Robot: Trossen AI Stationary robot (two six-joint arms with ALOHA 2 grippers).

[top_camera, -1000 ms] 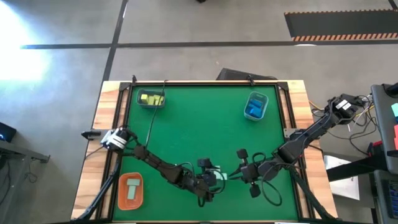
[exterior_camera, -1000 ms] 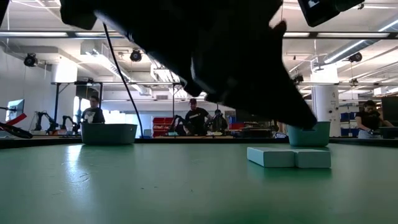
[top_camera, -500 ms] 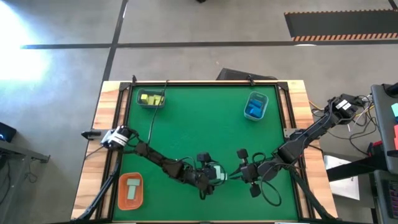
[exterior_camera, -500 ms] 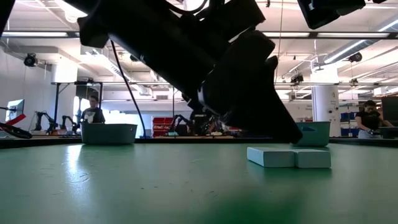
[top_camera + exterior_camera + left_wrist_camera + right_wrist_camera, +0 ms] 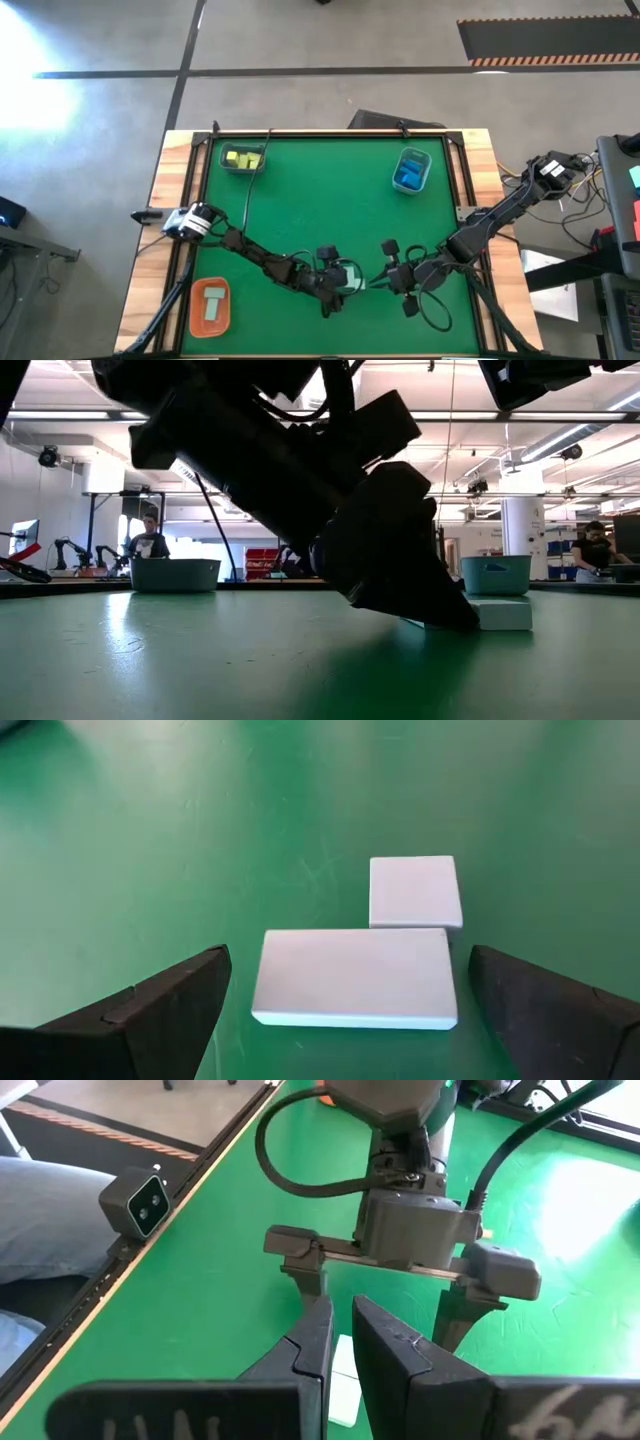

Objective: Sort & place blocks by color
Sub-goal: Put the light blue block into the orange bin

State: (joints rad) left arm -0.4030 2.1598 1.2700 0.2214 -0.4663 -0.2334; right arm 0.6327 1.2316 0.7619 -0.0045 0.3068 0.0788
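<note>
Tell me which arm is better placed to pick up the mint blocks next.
Left. Its open left gripper already straddles the long mint block; the right gripper waits nearby, fingers nearly closed.

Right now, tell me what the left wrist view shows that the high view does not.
Only the left wrist view shows two pale mint green blocks apart: a long flat brick between the open left end effector's fingers, and a small square block beyond. Only the high view shows the grey-blue trays of yellow blocks and blue blocks, and the right end effector. Both show the green table.
</note>
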